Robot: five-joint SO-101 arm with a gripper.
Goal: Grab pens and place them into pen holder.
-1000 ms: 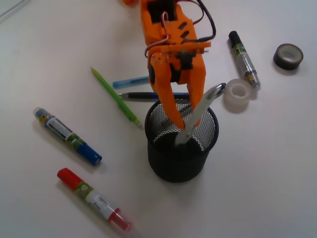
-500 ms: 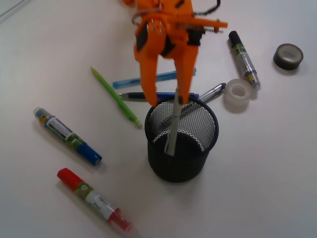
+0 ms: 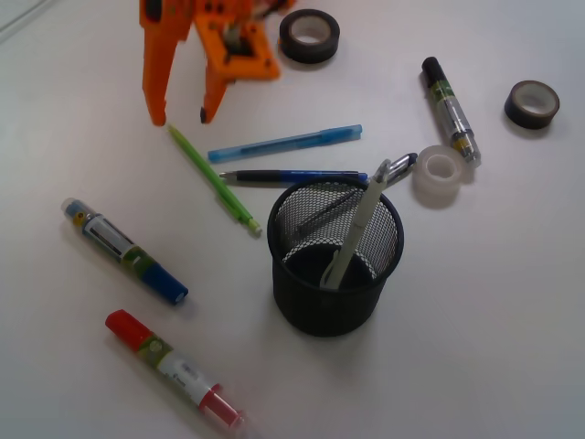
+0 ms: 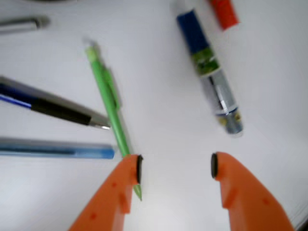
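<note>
The black mesh pen holder (image 3: 335,261) stands in the middle with a silver pen (image 3: 358,230) leaning inside it. My orange gripper (image 3: 180,116) is open and empty at the back left, just above the far end of the green pencil (image 3: 216,179). In the wrist view my gripper (image 4: 175,166) straddles bare table, its left finger beside the green pencil's (image 4: 109,106) tip. A light blue pen (image 3: 285,143) and a dark blue pen (image 3: 294,176) lie behind the holder. A blue marker (image 3: 122,250), a red marker (image 3: 171,367) and a black-capped marker (image 3: 450,106) lie around.
A black tape roll (image 3: 309,35) lies at the back, a dark roll (image 3: 532,102) at the far right, and a clear tape roll (image 3: 439,174) beside the holder. The wrist view also shows the blue marker (image 4: 208,71) and the dark blue pen (image 4: 50,107).
My gripper let go of the silver pen, which now leans in the holder. It rose and moved back left to the green pencil's far end, still open.
</note>
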